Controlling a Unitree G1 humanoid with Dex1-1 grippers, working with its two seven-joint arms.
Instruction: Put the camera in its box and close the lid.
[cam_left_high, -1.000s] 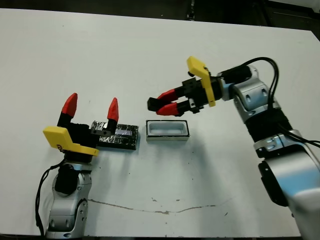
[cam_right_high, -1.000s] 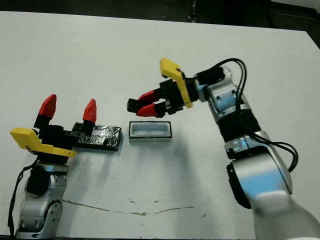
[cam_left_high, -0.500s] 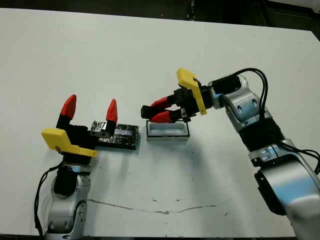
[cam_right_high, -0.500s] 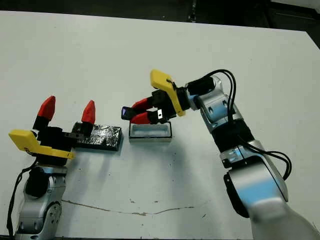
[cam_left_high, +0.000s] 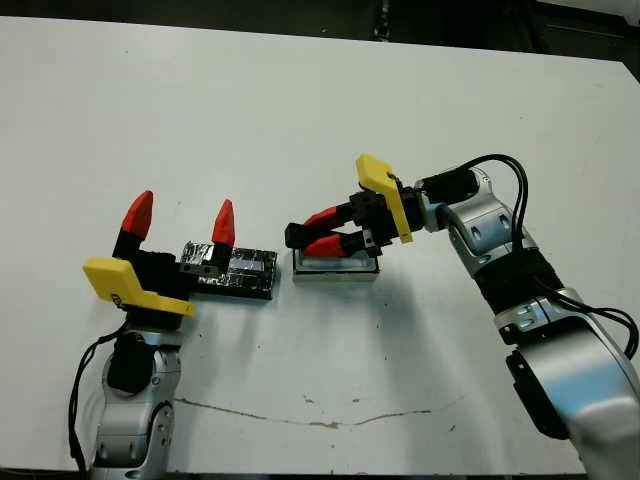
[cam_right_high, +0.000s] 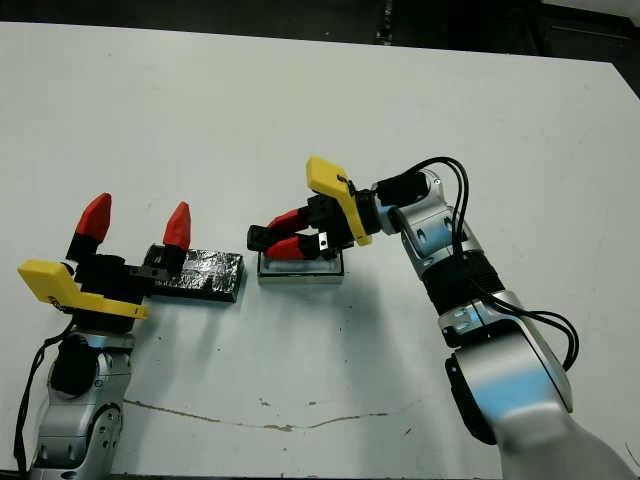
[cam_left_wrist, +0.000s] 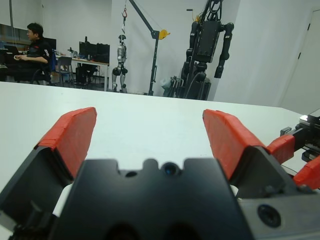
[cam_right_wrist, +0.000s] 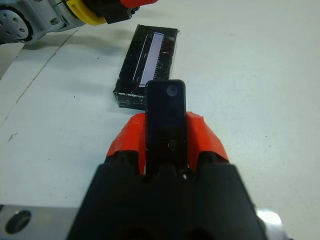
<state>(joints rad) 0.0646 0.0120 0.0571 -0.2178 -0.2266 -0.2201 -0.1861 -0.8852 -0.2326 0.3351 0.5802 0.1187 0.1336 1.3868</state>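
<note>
Over the last second we are bringing our right gripper down and toward our left, from above the far side of the box to just over its rim, while our left gripper is keeping its place beside the lid. The right fingers are clamping the camera between them, its free end sticking out past the red tips toward our left. We are reading the camera's long axis as running roughly left to right, which is close to the long axis of the box directly beneath it, so the coming move is turning mostly on a short descent and perhaps a small slide back toward our right, since the camera's tip is overhanging the box's left end. We cannot tell whether the camera is already touching the rim. The box is sitting on the white table with the lid lying flat just beside it on the left, well within reach of our left arm, whose fingers are spread wide and holding nothing, pointing forward, nearly level, above the lid's left end.
</note>
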